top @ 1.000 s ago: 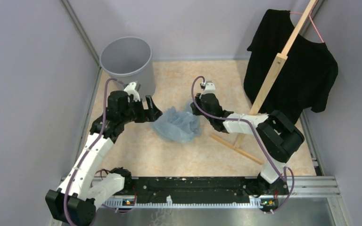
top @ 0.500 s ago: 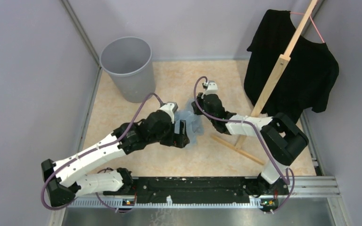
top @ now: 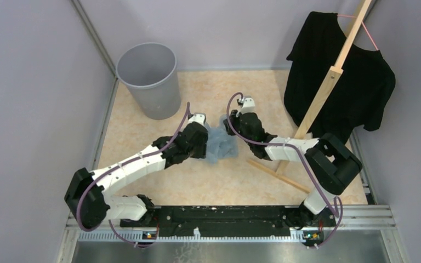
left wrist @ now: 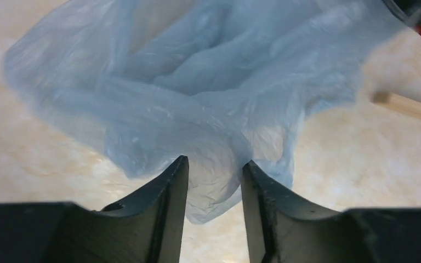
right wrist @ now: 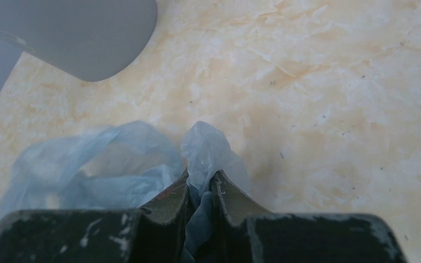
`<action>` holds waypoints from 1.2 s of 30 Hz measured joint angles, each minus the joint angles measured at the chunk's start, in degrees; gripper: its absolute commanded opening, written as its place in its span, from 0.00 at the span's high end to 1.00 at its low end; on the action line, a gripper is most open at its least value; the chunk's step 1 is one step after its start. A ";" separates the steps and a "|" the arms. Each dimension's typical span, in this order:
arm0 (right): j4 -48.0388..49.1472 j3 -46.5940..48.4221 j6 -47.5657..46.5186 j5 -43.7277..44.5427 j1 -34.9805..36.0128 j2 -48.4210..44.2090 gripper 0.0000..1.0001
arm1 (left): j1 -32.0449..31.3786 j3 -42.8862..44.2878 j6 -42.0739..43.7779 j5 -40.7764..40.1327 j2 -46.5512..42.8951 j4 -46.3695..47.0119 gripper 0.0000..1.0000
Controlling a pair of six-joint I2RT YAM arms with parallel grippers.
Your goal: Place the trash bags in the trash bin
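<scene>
The trash bags (top: 220, 143) lie as a crumpled pale blue film on the marbled floor, between both grippers. My left gripper (top: 207, 149) is at their left side. In the left wrist view its jaws (left wrist: 214, 161) stand apart, with a fold of the film (left wrist: 197, 82) hanging between the fingertips and floor showing below it. My right gripper (top: 227, 130) is at the bags' far right edge, and the right wrist view shows it (right wrist: 200, 178) pinched shut on a peak of film (right wrist: 205, 145). The grey round trash bin (top: 149, 76) stands upright at the far left corner, apart from both grippers.
A black T-shirt (top: 345, 82) hangs on a slanted wooden stand (top: 320, 93) at the right, its base bar (top: 277, 174) lying on the floor close to my right arm. Grey walls enclose three sides. The bin's base (right wrist: 77, 33) shows ahead-left of the right gripper.
My left arm swung from beside the bin down to the bags, and its jaws narrowed around the film. The bags are bunched smaller. The right gripper barely moved.
</scene>
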 measured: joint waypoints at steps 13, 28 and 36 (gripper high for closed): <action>8.09 -3.04 -7.19 -6.01 1.66 -1.40 0.30 | 8.90 0.63 21.75 -7.26 -8.02 1.68 1.00; -5.90 3.26 -13.90 10.34 5.27 -2.93 0.11 | 8.90 -2.95 28.06 -4.81 -11.52 -2.16 1.00; -25.68 15.98 -10.05 15.61 4.87 -2.93 0.08 | 8.90 -4.22 29.94 -2.19 -12.59 -1.11 1.00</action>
